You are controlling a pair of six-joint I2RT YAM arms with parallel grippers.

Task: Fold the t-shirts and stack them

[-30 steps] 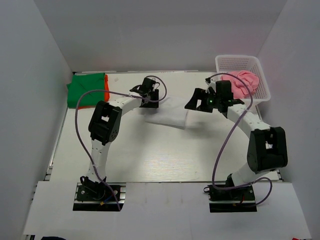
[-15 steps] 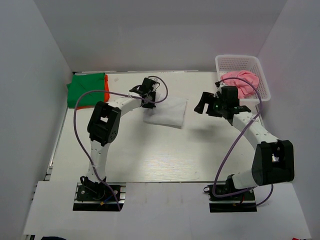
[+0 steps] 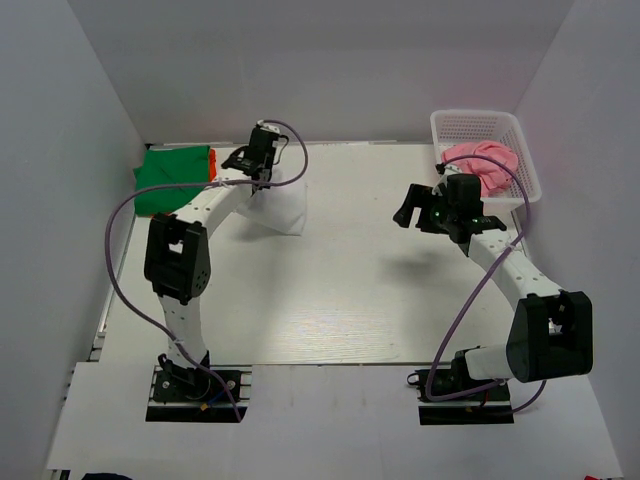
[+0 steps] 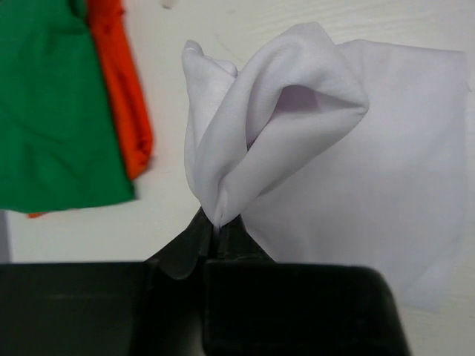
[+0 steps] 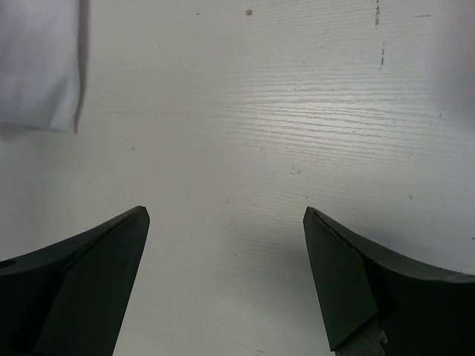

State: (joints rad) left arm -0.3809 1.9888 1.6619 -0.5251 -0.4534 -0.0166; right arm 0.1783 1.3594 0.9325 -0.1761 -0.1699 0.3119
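Left claw (image 3: 262,160), overhead view: it sits in the upper left of the frame, closed on a pinch of the white t-shirt (image 3: 285,207). The cloth is raised at the grip and spreads down and to the right onto the table (image 3: 330,300). The green t-shirt (image 3: 168,182) lies folded in the far upper left, with the orange t-shirt (image 3: 213,172) showing along its right edge. The claw is just beside that edge. The right claw (image 3: 415,208) hangs at right of centre, well apart from the white cloth. The pink t-shirt (image 3: 486,165) lies bunched in the basket (image 3: 480,122) at upper right, unfolded.

Left wrist view: the fingertips (image 4: 217,226) meet at lower centre on a gathered point of white fabric. The cloth balloons upward from the grip, then lies flat toward the right of the frame. Green and orange occupy the upper left, apart from the white.

Right wrist view: the fingers stand wide apart with nothing between them, over bare table. A corner of the white t-shirt shows at upper left.

Judgement: the green-and-orange pile lies left of the gripped cloth, and the left arm is much the nearer. The white garment trails rightward from the pinch, so it would have to be carried leftward to land on the pile.
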